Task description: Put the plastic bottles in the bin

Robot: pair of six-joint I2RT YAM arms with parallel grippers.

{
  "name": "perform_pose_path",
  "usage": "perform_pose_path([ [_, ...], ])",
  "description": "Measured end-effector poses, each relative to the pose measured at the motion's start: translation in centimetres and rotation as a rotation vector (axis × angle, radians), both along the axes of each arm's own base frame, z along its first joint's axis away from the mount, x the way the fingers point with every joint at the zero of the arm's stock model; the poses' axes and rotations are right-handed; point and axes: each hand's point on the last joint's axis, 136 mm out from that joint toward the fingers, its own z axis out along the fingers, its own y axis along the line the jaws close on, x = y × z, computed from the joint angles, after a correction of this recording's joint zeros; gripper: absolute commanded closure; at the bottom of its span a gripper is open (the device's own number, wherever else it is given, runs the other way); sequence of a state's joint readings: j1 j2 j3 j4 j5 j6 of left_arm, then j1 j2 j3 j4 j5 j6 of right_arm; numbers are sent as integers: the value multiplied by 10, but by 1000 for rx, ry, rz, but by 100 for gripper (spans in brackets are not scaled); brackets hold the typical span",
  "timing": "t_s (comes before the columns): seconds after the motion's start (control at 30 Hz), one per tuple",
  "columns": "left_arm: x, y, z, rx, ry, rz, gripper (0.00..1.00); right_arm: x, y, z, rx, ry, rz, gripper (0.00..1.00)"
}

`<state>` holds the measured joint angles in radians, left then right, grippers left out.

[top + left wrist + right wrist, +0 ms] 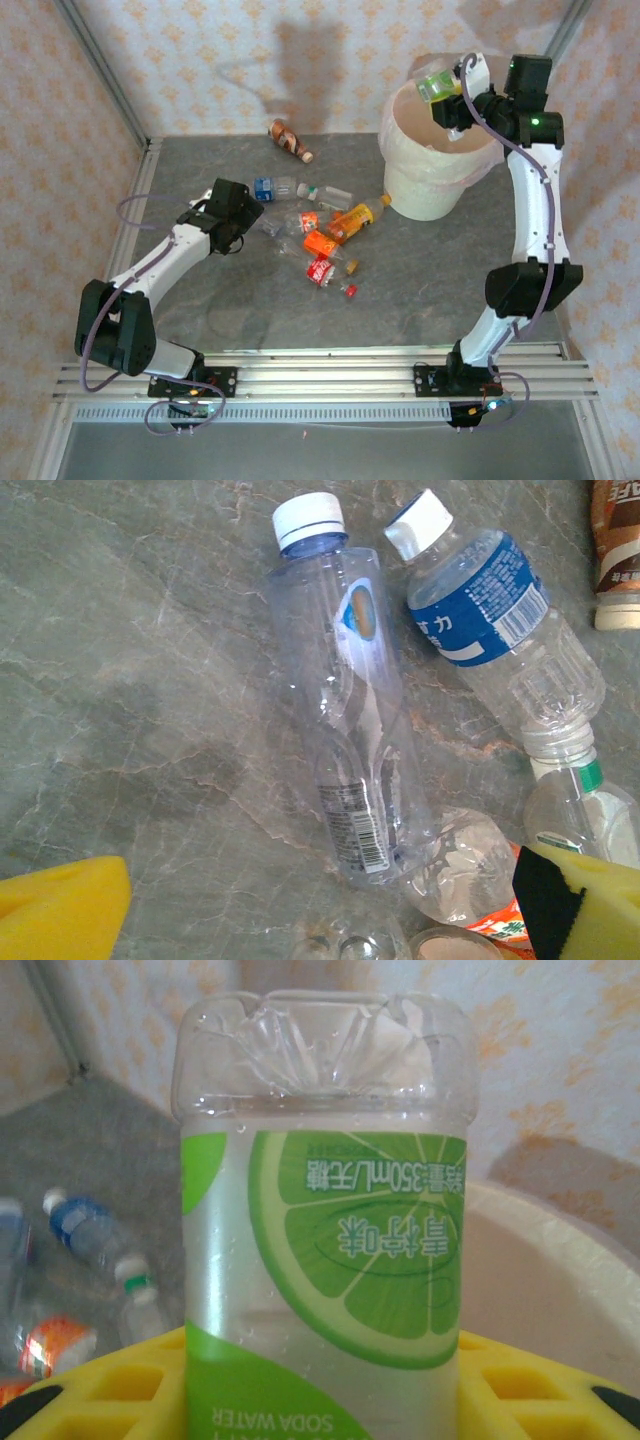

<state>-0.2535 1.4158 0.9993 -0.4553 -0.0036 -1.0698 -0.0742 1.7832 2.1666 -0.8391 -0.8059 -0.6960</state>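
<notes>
The right hand grips a clear plastic bottle with a lime-green label above the large cream-white round bin, close to its rim. Let go there, it might strike the rim and bounce out. The left hand, fingers spread, hangs over a clear white-capped bottle on the grey surface.

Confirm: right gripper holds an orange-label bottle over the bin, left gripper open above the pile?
No. The bottle in the right gripper has a green lime label, not orange, per the right wrist view. It is over the bin; the left gripper is open above the pile.
</notes>
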Motion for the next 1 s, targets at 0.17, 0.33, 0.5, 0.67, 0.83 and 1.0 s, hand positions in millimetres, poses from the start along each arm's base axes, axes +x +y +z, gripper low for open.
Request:
perform_pose_path([
  [0.17, -2, 1, 4, -3, -9, 4, 0, 12, -8, -22, -93, 77, 51, 63],
  [0.33, -13, 6, 13, 0, -34, 13, 0, 9, -10, -69, -165, 207, 117, 56],
  [0.5, -21, 12, 16, 17, -43, 28, 0, 0, -9, -90, -214, 258, 186, 46],
  [0.67, -21, 12, 14, 19, -36, 28, 0, -6, -8, -93, -227, 263, 216, 33],
  [0.83, -20, 12, 11, 22, -24, 27, 0, -11, -5, -92, -207, 268, 245, 17],
  [1.0, -20, 12, 6, 25, -11, 27, 0, -15, -2, -92, -189, 281, 257, 12],
])
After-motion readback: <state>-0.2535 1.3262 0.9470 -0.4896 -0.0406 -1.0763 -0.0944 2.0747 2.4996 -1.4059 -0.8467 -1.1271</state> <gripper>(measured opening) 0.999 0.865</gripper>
